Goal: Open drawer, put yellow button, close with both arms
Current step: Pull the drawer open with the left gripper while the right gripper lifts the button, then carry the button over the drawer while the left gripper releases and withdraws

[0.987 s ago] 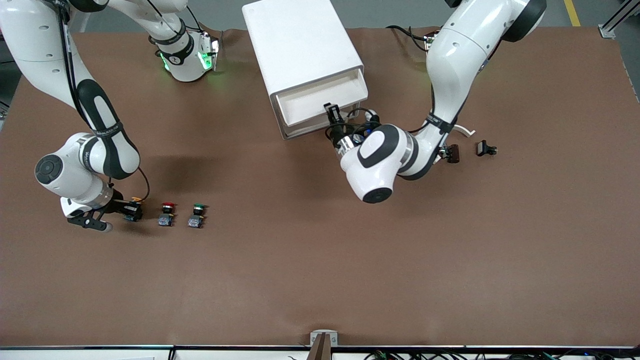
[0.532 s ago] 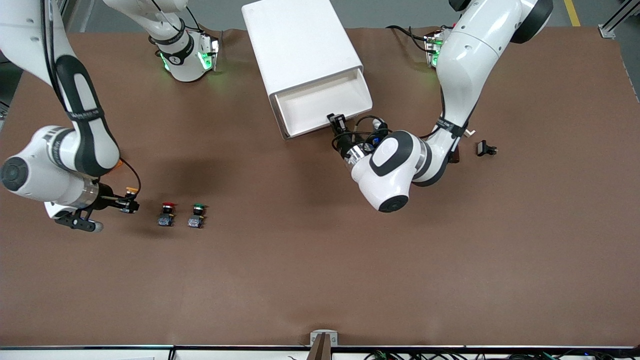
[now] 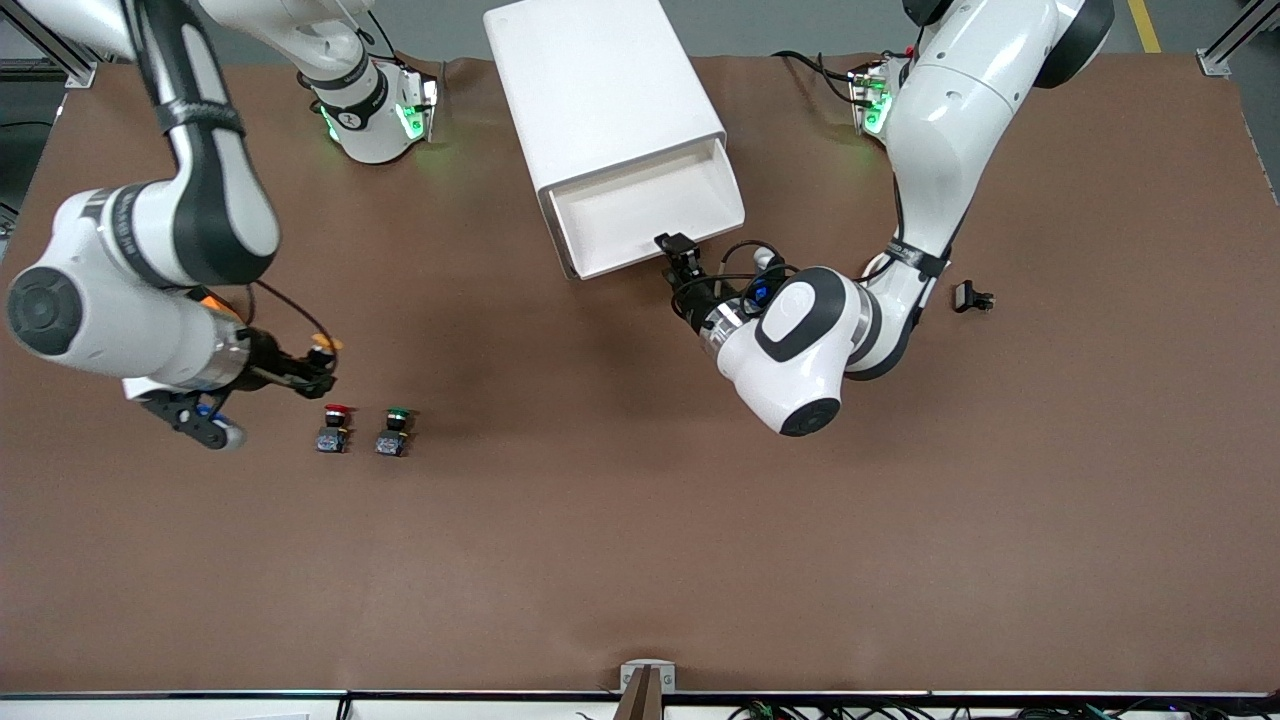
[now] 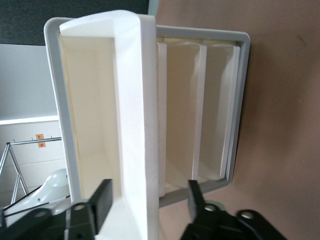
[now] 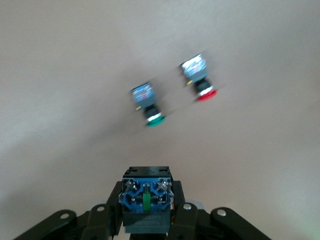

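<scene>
My right claw (image 3: 318, 368) is clenched on the yellow button (image 5: 147, 200), lifted over the bench (image 3: 640, 560) just above the red switch (image 3: 334, 427) and green switch (image 3: 395, 431), toward the right arm's end. My left claw (image 3: 682, 252) hovers at the front lip of the drawer (image 3: 645, 210), its fingers (image 4: 102, 197) spread to either side of the front panel, gripping nothing. The drawer stands pulled out of the cabinet (image 3: 600, 90). The risk, I judge: the button sits only by its base and could twist loose in transit, or my two arms could crowd each other at the drawer.
</scene>
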{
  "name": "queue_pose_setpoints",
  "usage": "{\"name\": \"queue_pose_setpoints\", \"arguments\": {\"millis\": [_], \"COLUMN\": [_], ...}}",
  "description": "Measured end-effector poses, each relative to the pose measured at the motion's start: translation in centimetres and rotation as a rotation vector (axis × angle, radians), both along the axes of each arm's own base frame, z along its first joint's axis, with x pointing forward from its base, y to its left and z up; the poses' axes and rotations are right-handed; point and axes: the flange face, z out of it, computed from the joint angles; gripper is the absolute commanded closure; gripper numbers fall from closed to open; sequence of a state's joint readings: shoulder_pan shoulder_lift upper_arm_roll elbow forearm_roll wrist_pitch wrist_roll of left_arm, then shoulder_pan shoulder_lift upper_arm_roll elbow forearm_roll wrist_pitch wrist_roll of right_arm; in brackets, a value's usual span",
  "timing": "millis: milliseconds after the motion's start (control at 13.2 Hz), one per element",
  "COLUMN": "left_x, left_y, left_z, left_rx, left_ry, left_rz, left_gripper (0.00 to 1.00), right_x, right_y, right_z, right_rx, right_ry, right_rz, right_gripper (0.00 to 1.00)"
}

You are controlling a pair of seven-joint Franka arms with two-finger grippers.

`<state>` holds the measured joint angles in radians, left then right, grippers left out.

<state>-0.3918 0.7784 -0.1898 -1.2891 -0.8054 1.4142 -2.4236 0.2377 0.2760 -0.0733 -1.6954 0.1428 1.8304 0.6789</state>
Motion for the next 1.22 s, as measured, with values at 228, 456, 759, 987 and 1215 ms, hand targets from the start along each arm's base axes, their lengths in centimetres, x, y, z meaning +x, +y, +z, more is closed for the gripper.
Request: {"name": "queue_pose_setpoints", "arguments": {"millis": [228, 456, 759, 987, 1215], "left_x": [3.1, 7.0, 9.8, 9.9, 9.0], "left_y": [2.6, 9.0, 17.3, 20.6, 21.8], "left_z": [2.3, 6.5, 11.6, 14.7, 18.8], "left_rx": [-0.074, -0.221, -0.439, -0.467, -0.412], "left_ry": [-0.076, -0.191, -0.423, -0.642, -0.819], "left_rz": [0.029, 0.025, -0.045, -0.253, -0.507], "left_gripper": [0.00, 0.00, 0.00, 0.00, 0.00], "right_x": [-1.3, -4.1, -8.6, -12.8, -17.1], "right_y": [9.2, 18.0, 26.0, 31.3, 35.7], "right_z": [3.5, 6.4, 8.0, 7.9, 7.7], "right_rx": [-0.010, -0.003, -0.003, -0.031, -0.066], "right_ry": [-0.044, -0.082, -0.095, -0.101, -0.125], "right_rz": [-0.060, -0.106, -0.144, -0.163, -0.137], "right_gripper": [1.00, 1.00, 1.00, 1.00, 1.00]}}
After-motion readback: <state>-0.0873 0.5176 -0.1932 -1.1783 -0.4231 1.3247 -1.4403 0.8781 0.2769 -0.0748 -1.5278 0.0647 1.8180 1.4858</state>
